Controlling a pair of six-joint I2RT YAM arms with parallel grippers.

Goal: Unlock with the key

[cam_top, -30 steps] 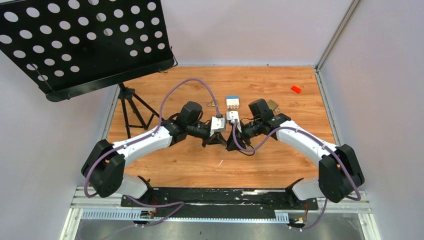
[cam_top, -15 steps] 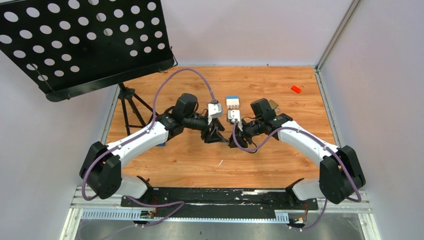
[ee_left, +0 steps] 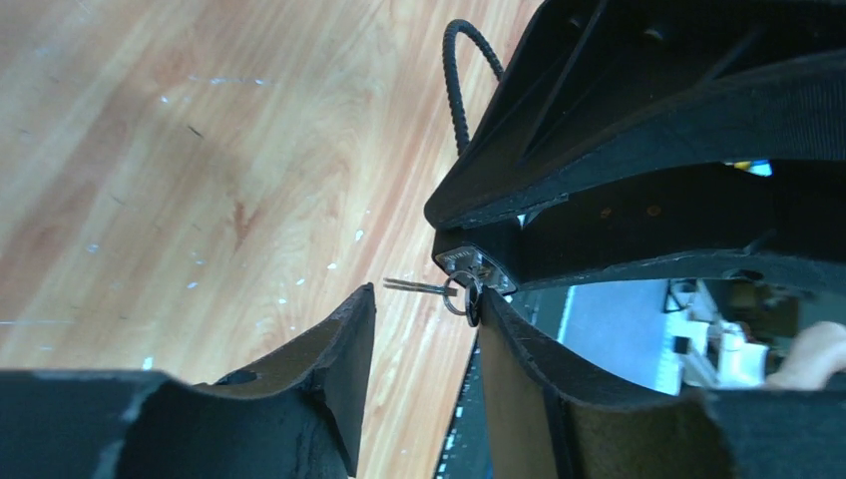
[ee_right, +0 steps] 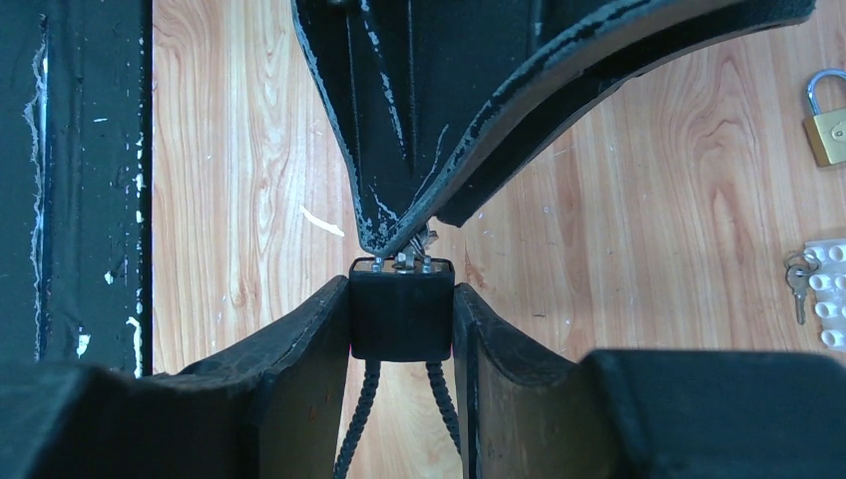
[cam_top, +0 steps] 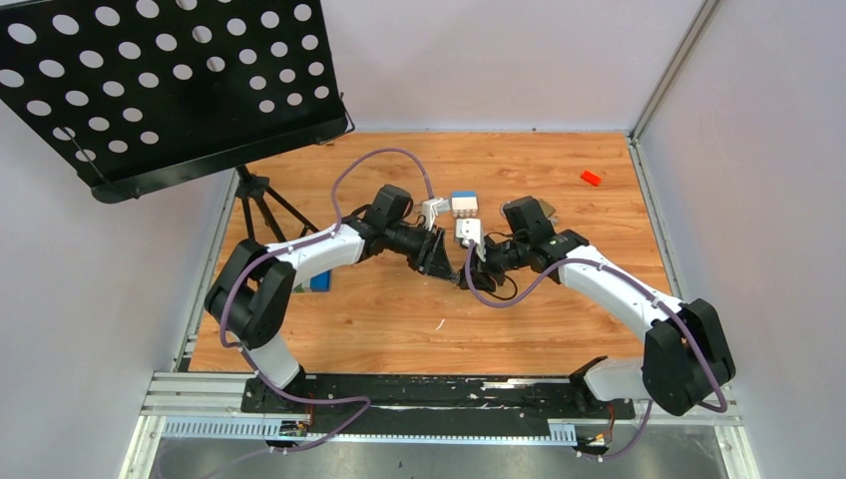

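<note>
We see the key (ee_left: 414, 287) as a thin grey sliver jutting sideways from a small ring right at the silvery face of the black cable lock (ee_left: 469, 267); we cannot tell whether it is seated in the keyhole. It sits above the bench (cam_top: 399, 329), held off the wood, in the gap in front of the left gripper (ee_left: 424, 304). That gripper's jaws are spread, with one fingertip (ee_left: 344, 334) clear of the key and the other (ee_left: 519, 349) just beside the ring, so we see nothing pinched.

From the right wrist view, the right gripper (ee_right: 401, 299) is pressed onto the blocky black body of the lock, a finger (ee_right: 319, 334) against each flank, and two strands of black cable trail down between the fingers. The tips of the left gripper come down onto the top of the lock there, covering most of the key.

In the overhead view the two grippers meet tip to tip near the middle of the bench, the left (cam_top: 436, 254) and the right (cam_top: 467, 271). Further out lie a brass padlock (ee_right: 826, 120), a spare pair of keys (ee_right: 796, 281) beside a white tray (ee_right: 830, 294), a blue and white box (cam_top: 462, 203) and a small red block (cam_top: 591, 178). A perforated black panel (cam_top: 170, 80) on a tripod stands at the far left corner
</note>
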